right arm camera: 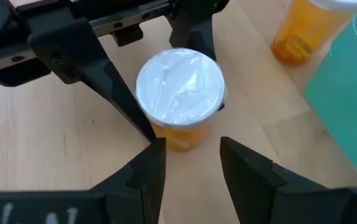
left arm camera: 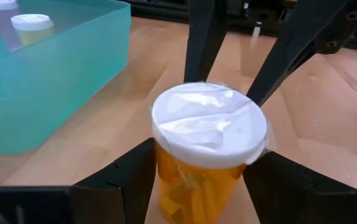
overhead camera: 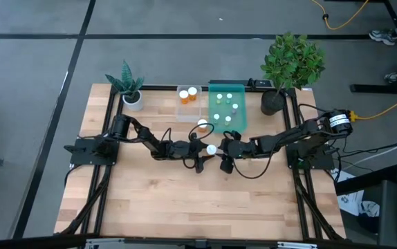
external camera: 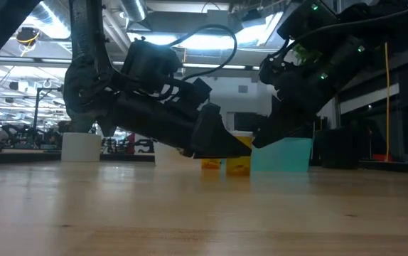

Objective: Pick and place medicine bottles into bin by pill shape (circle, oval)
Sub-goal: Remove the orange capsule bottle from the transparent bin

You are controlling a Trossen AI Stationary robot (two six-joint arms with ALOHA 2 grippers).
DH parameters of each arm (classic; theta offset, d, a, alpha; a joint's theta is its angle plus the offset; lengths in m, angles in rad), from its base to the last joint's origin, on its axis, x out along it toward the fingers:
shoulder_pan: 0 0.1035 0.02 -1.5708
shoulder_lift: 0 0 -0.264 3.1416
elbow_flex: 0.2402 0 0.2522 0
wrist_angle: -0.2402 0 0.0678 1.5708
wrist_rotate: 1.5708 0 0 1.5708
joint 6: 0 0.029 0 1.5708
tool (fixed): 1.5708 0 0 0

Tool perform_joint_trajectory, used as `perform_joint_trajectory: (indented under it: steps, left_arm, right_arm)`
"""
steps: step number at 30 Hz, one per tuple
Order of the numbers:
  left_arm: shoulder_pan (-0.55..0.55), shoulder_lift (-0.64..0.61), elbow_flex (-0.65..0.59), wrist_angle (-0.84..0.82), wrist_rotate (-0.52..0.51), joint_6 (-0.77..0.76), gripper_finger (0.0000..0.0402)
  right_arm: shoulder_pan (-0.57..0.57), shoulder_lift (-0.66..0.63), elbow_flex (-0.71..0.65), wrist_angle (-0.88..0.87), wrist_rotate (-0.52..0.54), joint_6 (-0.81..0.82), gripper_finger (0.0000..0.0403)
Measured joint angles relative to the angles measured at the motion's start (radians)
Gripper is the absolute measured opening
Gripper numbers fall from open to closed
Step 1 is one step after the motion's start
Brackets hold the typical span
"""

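Orange bottle (left arm camera: 206, 155), white cap, clamped in the left pincer (left arm camera: 197, 180).

Overhead looks straight down, low looks level across; both wrist cameras closely share 1 orange bottle (left arm camera: 208, 146).

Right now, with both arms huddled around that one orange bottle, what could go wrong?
The left tool appears to grip the orange bottle, while the open right tool faces it from the other side. With both so close, their fingers might clash or tip the bottle. A second bottle stands close by, beside the teal bin, and a swinging arm could knock it over.
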Motion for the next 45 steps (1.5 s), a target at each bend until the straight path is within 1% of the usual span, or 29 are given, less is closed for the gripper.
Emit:
perform_joint_trajectory:
  steps: [15,23,35,40,45]
  left_arm:
    - [0.0,0.0,0.0,-0.013,0.002,0.007,0.0216]
    - [0.0,-0.003,0.0,-0.014,0.001,0.034,0.0217]
    - [0.0,-0.007,0.0,-0.045,0.001,0.05,0.0214]
    - [0.0,-0.064,-0.004,-0.117,-0.007,0.062,0.0214]
    - [0.0,-0.141,-0.005,-0.289,-0.026,0.057,0.0214]
  right_arm:
    - [0.0,0.0,-0.002,-0.006,0.003,-0.005,0.0154]
    - [0.0,0.0,-0.003,-0.079,0.003,0.005,0.0154]
    - [0.0,0.0,-0.003,-0.096,-0.005,0.026,0.0154]
    - [0.0,0.001,-0.003,-0.106,-0.005,0.027,0.0154]
    - [0.0,0.001,-0.003,-0.11,-0.006,0.028,0.0154]
